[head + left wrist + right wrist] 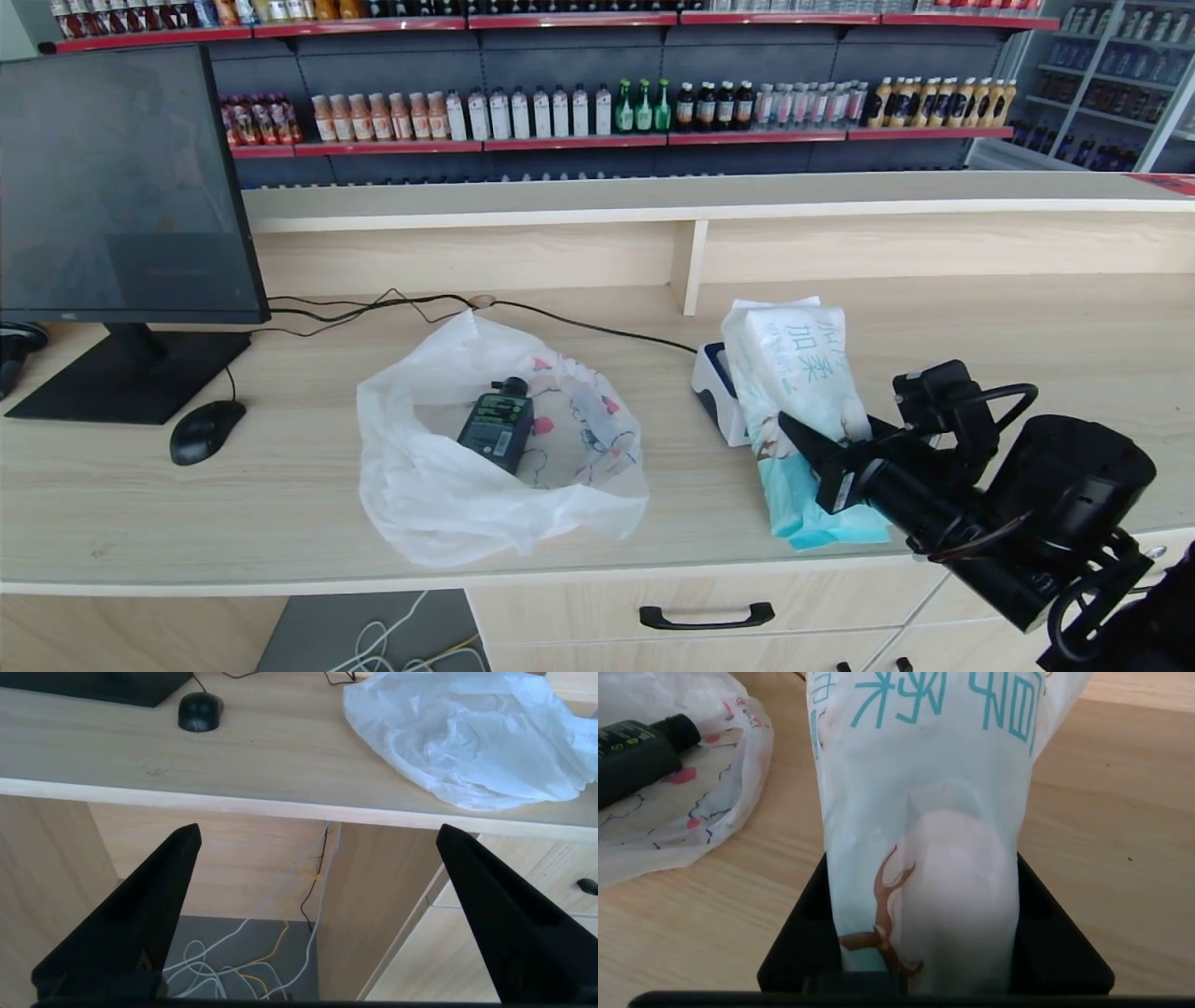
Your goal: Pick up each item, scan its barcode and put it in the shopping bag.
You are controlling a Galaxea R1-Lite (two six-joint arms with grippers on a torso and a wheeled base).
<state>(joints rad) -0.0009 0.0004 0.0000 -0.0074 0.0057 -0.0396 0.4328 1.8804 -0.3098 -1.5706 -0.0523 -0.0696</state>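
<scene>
- The right gripper (931,952) is clamping its fingers on the middle of the tissue pack (794,392), which is lying against the barcode scanner (711,387).
- To scan well, it is probably worth turning the pack's barcode face toward the scanner window and gripping gently, since the soft pack squashes.
- The left gripper (318,835) is held out in front of the counter (233,504) edge, fingers spread, holding nothing.
- Counting: one tissue pack, one scanner, one shopping bag (420,504), one dark bottle (497,429) inside it.
</scene>
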